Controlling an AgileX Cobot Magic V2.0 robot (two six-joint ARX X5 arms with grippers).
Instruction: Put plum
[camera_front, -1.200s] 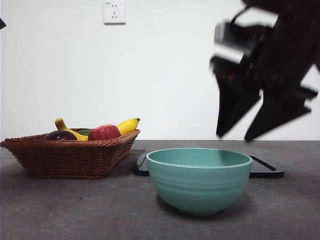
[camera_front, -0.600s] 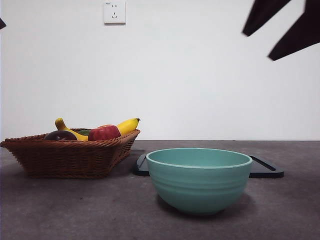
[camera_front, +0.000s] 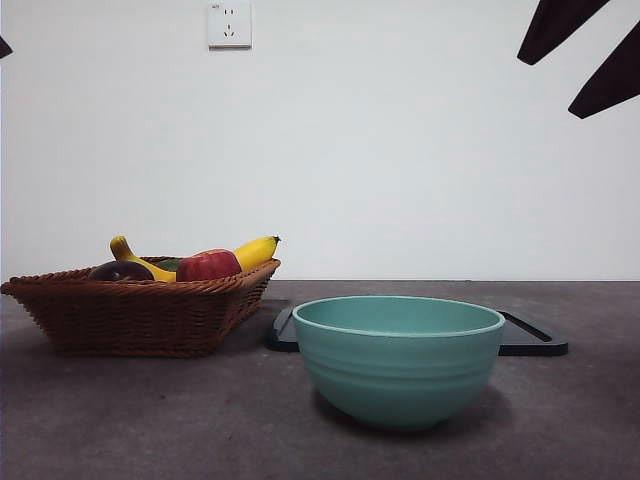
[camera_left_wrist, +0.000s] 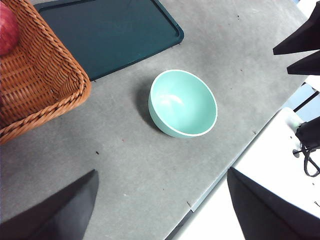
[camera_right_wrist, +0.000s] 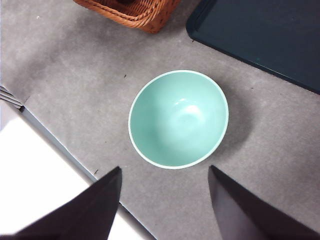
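Plainly the work is done: the glossy dark maroon plum (camera_front: 120, 271) lies in the woven wicker basket (camera_front: 140, 315).
Both grippers hover high, jaws spread, grasping nothing.

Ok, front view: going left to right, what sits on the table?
Basket holding the plum, then the apple, with a banana at its right → teal bowl → the black tray's visible right end, behind the bowl. An end effector hangs at the top right corner.
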